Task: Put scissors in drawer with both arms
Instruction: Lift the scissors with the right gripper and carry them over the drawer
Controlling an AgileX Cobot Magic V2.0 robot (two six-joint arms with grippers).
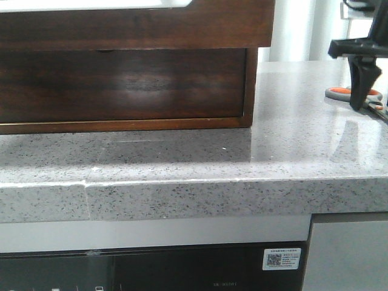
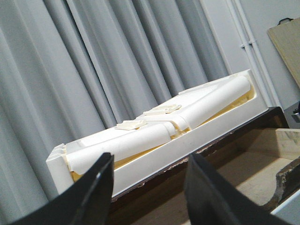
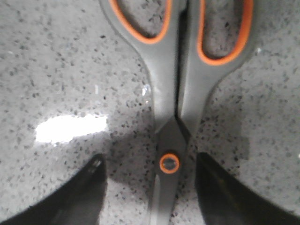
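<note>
Here: scissors (image 3: 171, 108) flat on the speckled counter (image 1: 182, 163) at its far right, blades closed, well apart from the drawer (image 1: 121, 85). Right gripper (image 3: 150, 187) spread wide, one finger either side of the pivot, holding nothing. Left gripper (image 2: 147, 187) likewise agape and empty before a white tray (image 2: 154, 140)

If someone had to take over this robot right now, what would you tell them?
Right gripper: open, fingers on either side of the scissors near the pivot, not gripping.
Left gripper: open, empty, by the open drawer.
Scissors lie closed on the counter, at its right end in the front view, right of the cabinet.
Done: right gripper lined up over the scissors.
Left: grasp, carry to the drawer, release, probably shut the drawer.
</note>
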